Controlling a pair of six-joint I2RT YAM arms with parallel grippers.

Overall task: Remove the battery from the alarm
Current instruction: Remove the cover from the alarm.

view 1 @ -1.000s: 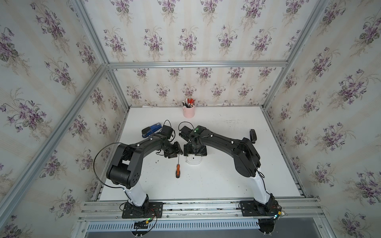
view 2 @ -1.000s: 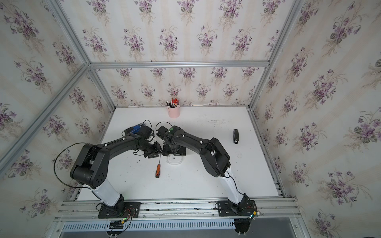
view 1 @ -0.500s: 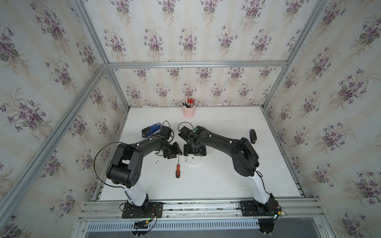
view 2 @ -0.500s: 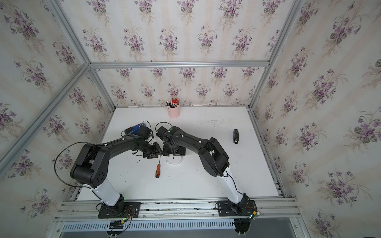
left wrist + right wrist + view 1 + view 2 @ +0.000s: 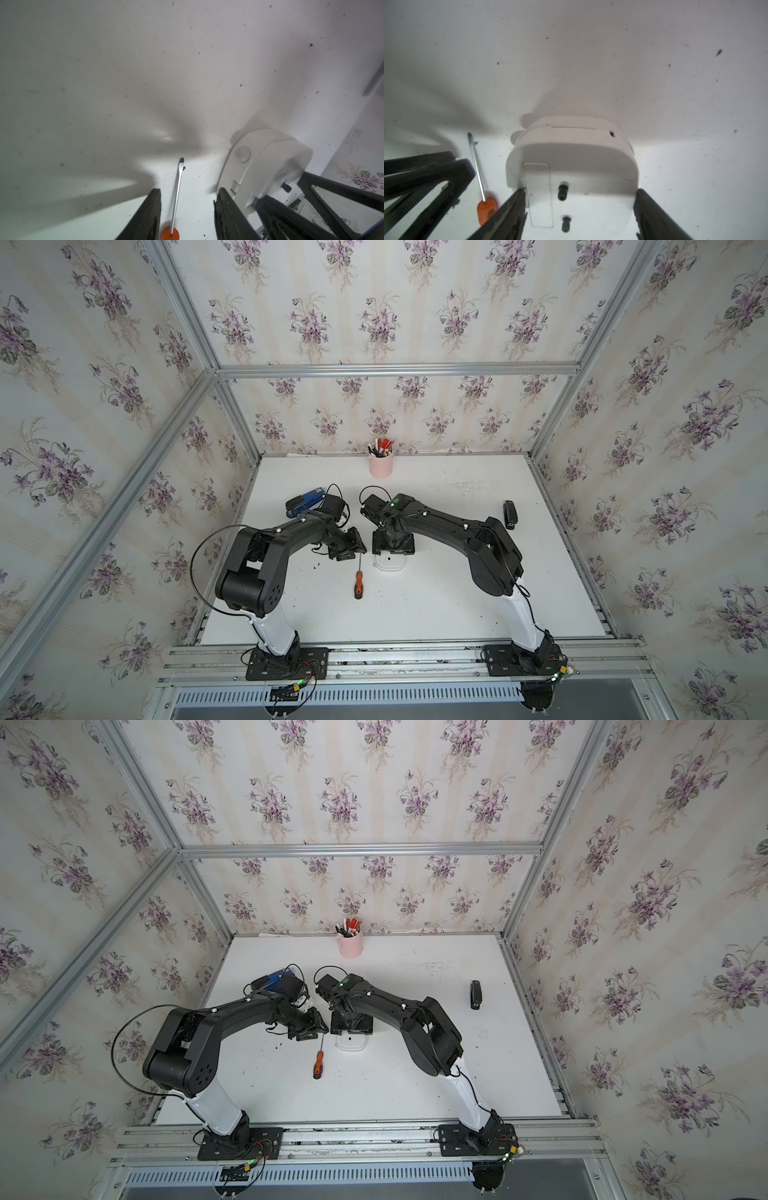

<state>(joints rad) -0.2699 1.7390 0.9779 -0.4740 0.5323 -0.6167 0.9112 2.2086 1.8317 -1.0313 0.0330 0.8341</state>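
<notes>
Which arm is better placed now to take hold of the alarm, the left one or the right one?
Right. Its end effector straddles the alarm, one finger at each side. The left end effector hangs beside it, over the screwdriver.

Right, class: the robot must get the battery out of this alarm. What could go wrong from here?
1. The right gripper straddles the alarm but reaches only partway along it; a squeeze there might tip it or let it slip.
2. The battery cover looks shut and the battery is hidden, so nothing can be pulled yet.
3. The left gripper hangs open over the screwdriver, close beside the alarm; the two grippers could collide.
</notes>
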